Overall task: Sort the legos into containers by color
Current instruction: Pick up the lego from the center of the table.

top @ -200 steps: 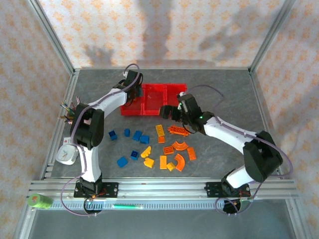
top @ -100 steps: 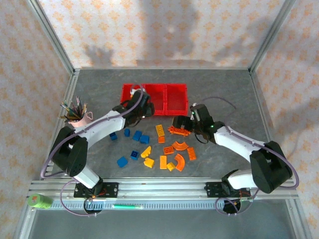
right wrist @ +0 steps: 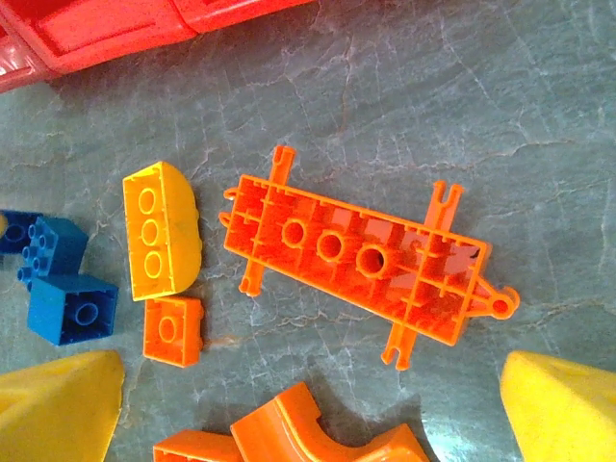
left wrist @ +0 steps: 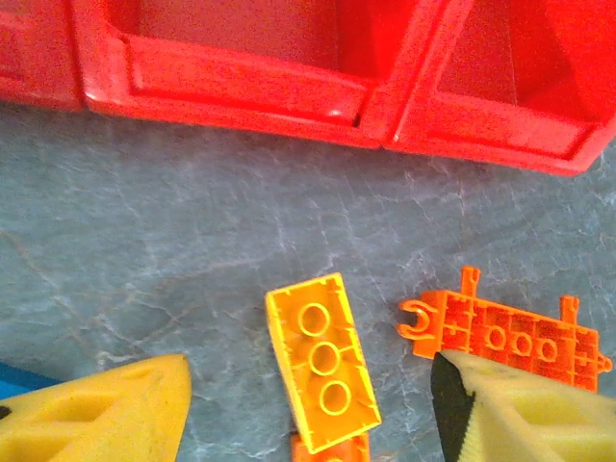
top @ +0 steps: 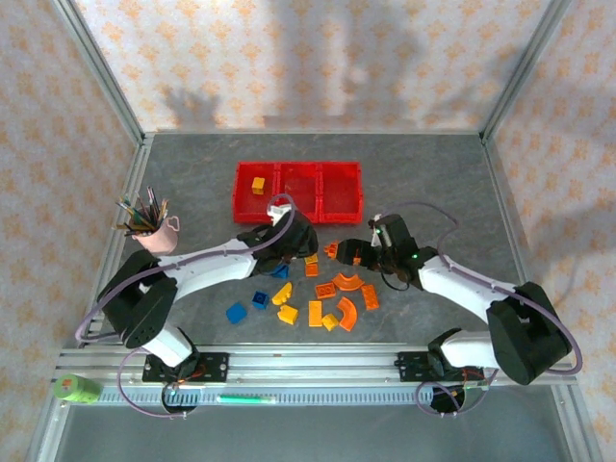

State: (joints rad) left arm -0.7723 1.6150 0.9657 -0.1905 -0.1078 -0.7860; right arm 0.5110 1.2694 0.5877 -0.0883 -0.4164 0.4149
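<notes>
Left pincer (left wrist: 308,399), apart, is hovering over the tilted yellow brick (left wrist: 322,361); it probably wants turning to straddle it squarely. Right pincer (right wrist: 308,404) is gaping.

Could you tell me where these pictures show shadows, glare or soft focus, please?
Top external: sharp, evenly lit, soft shadows on the back wall. Left wrist: the containers glare at one rim; the yellow fingers are blurred. Right wrist: the long orange plate is crisp.

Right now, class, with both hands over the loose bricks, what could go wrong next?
The left hand and right hand hover over neighbouring pieces, so they might bump. A small orange brick sits at the yellow brick's end; a grab might drag it along. The left hand could also nudge the orange plate.
</notes>
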